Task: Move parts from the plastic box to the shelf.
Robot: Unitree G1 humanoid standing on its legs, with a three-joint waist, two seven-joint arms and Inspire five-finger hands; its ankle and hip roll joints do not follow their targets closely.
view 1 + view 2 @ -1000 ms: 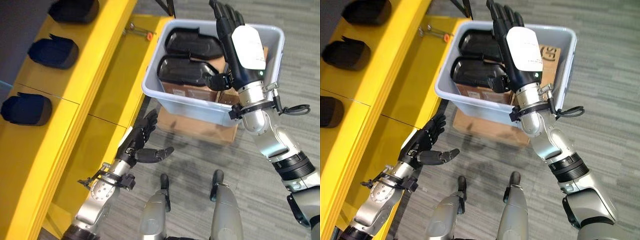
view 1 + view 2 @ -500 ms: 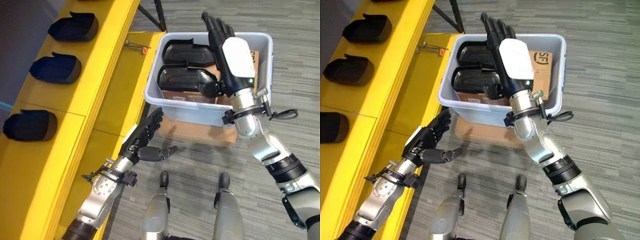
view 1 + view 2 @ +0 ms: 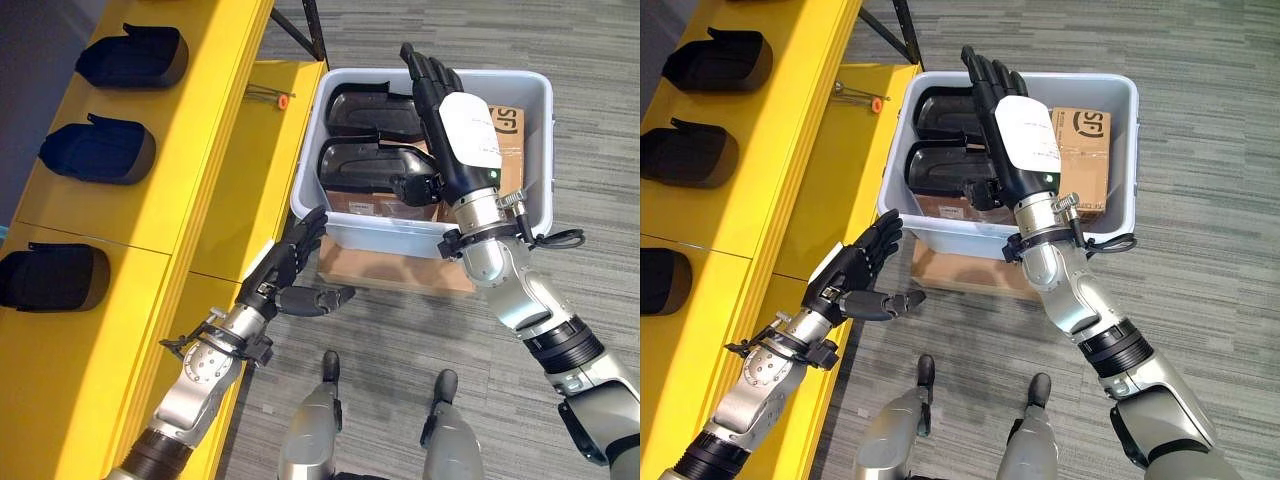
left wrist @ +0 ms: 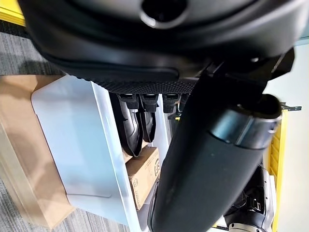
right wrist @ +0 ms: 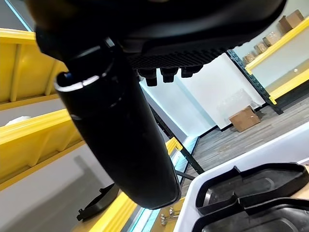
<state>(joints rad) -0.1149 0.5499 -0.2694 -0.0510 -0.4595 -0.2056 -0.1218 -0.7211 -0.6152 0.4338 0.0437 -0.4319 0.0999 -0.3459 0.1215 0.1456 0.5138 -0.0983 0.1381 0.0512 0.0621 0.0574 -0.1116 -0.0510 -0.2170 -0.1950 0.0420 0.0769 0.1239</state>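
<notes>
A pale plastic box (image 3: 330, 232) stands on a flat cardboard carton beside the yellow shelf (image 3: 190, 170). Two black moulded parts lie in it: one nearer (image 3: 365, 165), one farther (image 3: 362, 105). A brown cardboard box (image 3: 1080, 140) lies beside them. My right hand (image 3: 450, 130) hovers above the box with straight fingers, open and holding nothing, its thumb by the nearer part. My left hand (image 3: 285, 275) hangs open between the shelf and the box's near corner, empty. Three black parts (image 3: 95, 150) sit in a row on the shelf's upper level.
A small tool with an orange tip (image 3: 268, 95) lies on the shelf's lower yellow ledge near the box. A dark shelf leg (image 3: 312, 25) stands behind the box. Grey carpet (image 3: 590, 150) spreads to the right of the box.
The camera has shifted. My right hand stays open over the box, having drawn slightly lower towards the nearer part. My left hand has moved closer to the box's near corner.
</notes>
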